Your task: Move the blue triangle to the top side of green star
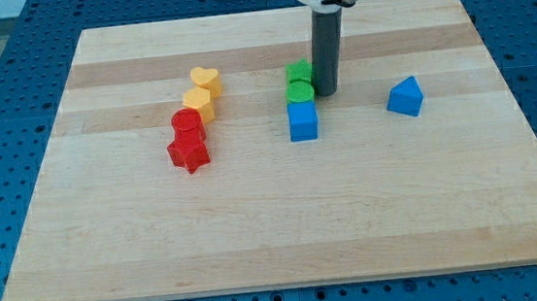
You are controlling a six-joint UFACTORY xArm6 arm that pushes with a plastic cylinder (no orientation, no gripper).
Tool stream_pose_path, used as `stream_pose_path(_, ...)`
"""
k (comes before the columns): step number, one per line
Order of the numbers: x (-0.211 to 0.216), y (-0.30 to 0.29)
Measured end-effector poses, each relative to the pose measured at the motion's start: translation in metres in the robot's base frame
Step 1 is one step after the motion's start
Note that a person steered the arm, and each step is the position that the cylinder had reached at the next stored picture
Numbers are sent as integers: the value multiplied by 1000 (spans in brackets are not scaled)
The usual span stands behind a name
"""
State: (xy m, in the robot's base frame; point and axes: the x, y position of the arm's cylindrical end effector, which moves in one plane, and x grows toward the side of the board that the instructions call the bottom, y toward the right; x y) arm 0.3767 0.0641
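The blue triangle (405, 97) sits on the wooden board (284, 217) at the view's right of centre. A green star-like block (299, 72) stands near the board's top centre, with a green round block (299, 92) just below it and a blue cube (302, 121) below that. My tip (326, 92) is down on the board, right beside the two green blocks on their right side. The blue triangle lies well to the right of my tip, apart from it.
On the view's left of centre a slanted row holds a yellow heart (206, 80), a yellow hexagon (198, 104), a red round block (187, 126) and a red star (189, 154). Blue perforated table surrounds the board.
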Motion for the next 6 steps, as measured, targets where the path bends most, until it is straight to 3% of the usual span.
stream_pose_path(3,56,20)
stream_pose_path(6,62,122)
